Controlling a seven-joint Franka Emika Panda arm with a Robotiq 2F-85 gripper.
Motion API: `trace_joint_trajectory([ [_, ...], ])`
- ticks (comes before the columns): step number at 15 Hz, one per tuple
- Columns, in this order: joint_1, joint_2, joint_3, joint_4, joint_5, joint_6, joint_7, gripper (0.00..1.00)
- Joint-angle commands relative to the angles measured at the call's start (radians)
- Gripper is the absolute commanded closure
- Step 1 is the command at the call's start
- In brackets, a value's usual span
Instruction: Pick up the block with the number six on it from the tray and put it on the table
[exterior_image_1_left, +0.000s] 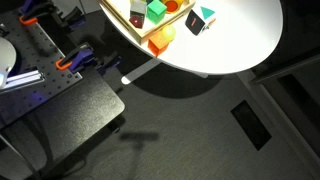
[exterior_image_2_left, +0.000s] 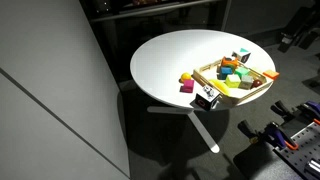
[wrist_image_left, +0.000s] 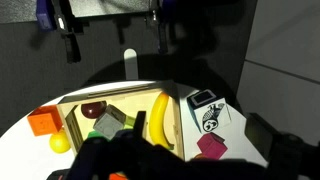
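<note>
The round white counter (exterior_image_2_left: 165, 55) carries the wooden tray (exterior_image_2_left: 252, 92), with a teal, black and white cube (exterior_image_2_left: 208, 98) and a red-orange block (wrist_image_left: 43, 122) just beside it.

Dark carpeted floor (exterior_image_1_left: 190, 135) with a rectangular floor hatch (exterior_image_1_left: 250, 125), plain grey wall (exterior_image_2_left: 45, 90) alongside.

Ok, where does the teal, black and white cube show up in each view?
Exterior view: cube out of frame; a different teal, black and white cube at the top, right of the tan wooden tray.
Exterior view: cube right of centre, beside the tray's near-left rim.
Wrist view: cube right of centre, just outside the tray's right wall.
Shared landmark: the tray.
</note>
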Motion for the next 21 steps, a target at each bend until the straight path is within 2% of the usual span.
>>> trace_joint_trajectory([
  [1,-0.007,0.001,0.006,0.002,0.004,-0.004,-0.004,0.00],
  [10,-0.018,0.061,0.008,0.050,-0.004,-0.003,0.004,0.00],
  [21,-0.067,0.282,0.001,0.220,-0.026,0.078,0.009,0.00],
])
